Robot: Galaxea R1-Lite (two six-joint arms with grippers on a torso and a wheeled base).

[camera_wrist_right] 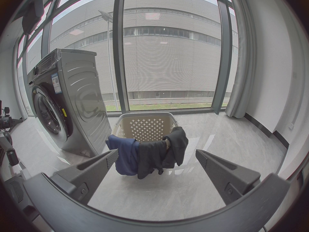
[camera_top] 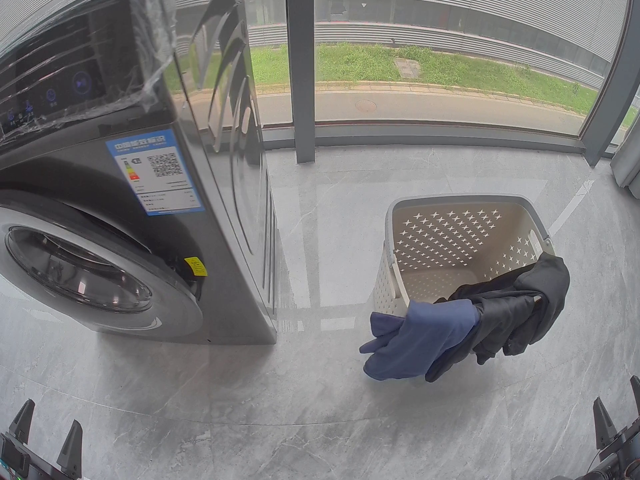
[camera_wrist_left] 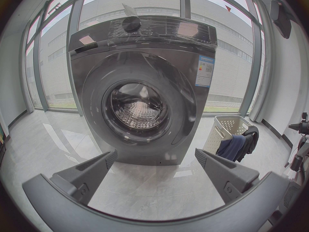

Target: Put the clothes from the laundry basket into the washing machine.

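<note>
My left end effector hangs well above the floor, fingers spread wide with nothing between them. Straight ahead of it stands the washer, front towards it, and the round door looks shut. My right end effector is wide too and holds nothing. Dead ahead of it, well apart, sits the basket on the floor. The basket lies forward and to the right of the left end effector, just beside the washer's right flank but not touching it.

The clothes are two pieces draped over the basket rim nearest the right end effector, hanging down the outside. A blue garment is on the side towards the washer, and a black garment touches it on the far side and partly overlaps it. Beyond both end effectors, behind basket and washer, runs a window.
</note>
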